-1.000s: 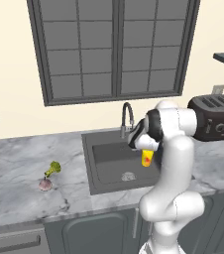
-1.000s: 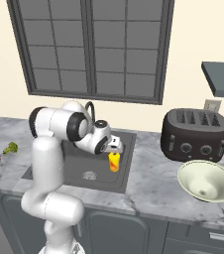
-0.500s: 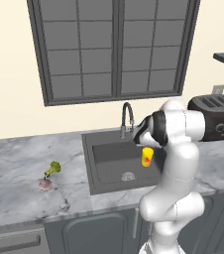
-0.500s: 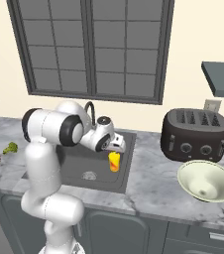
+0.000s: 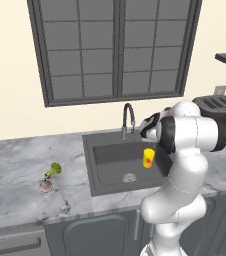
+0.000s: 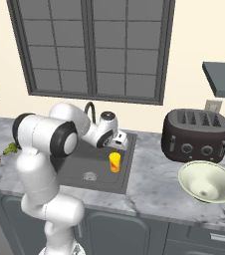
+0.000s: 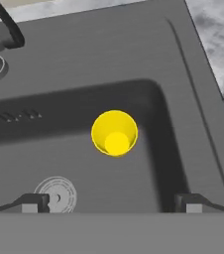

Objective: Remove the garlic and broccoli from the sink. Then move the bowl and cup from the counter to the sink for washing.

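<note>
We see the marble bench (image 5: 15,165) first, and in it the dark sink (image 5: 105,177) with its curved tap (image 5: 128,116). To the right on the bench stand the black toaster (image 6: 196,134) and, in front of it, the wide pale bowl (image 6: 206,182), well apart from the sink. The yellow cup (image 5: 148,157) stands upright inside the sink, near its right wall and beside the round drain disc (image 7: 57,193). The hand (image 7: 111,206) hangs above the cup with its fingers spread wide and nothing between them, so it is released. On the bench left of the sink lie the small broccoli (image 5: 54,170) and, just beside it, the garlic (image 5: 45,186); both are out of the basin.

We judge that the cup step is finished and only the bowl is left. The next move asks the arm to rise out of the sink, swing right and take the bowl by its rim. The toaster close behind the bowl and the tap can stand in the way.
</note>
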Motion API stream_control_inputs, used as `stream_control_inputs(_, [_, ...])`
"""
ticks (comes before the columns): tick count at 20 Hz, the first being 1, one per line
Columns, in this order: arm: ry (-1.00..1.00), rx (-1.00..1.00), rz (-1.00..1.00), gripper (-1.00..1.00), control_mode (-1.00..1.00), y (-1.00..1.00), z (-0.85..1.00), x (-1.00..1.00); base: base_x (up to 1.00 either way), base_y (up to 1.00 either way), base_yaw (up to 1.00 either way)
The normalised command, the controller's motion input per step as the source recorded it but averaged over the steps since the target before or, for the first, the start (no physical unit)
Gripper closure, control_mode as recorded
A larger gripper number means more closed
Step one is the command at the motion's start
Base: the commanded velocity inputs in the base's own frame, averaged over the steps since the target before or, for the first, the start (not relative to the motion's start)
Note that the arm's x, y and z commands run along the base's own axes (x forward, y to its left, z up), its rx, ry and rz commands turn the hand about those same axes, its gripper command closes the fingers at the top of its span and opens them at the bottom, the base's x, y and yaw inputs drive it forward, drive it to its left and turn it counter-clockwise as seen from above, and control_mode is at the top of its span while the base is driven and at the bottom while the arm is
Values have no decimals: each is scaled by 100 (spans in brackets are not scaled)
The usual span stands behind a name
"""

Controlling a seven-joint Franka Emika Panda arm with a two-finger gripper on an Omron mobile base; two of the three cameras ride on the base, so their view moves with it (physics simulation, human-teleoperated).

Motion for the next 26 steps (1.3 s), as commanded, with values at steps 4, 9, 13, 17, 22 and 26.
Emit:
stream_control_inputs(4, [-1,0,-1,-100,-100,-13,38,-16,0,0,0])
stream_control_inputs(9, [0,0,-4,-100,-100,-13,34,-17,0,0,0])
stream_control_inputs(13, [0,0,-1,-100,-100,-15,28,-25,0,0,0])
stream_control_inputs(17, [-3,-9,0,-100,-100,-10,20,-25,0,0,0])
stream_control_inputs(22, [0,-8,0,-100,-100,-16,20,-25,0,0,0])
stream_control_inputs(26, [0,-10,-1,-100,-100,-14,19,-24,0,0,0])
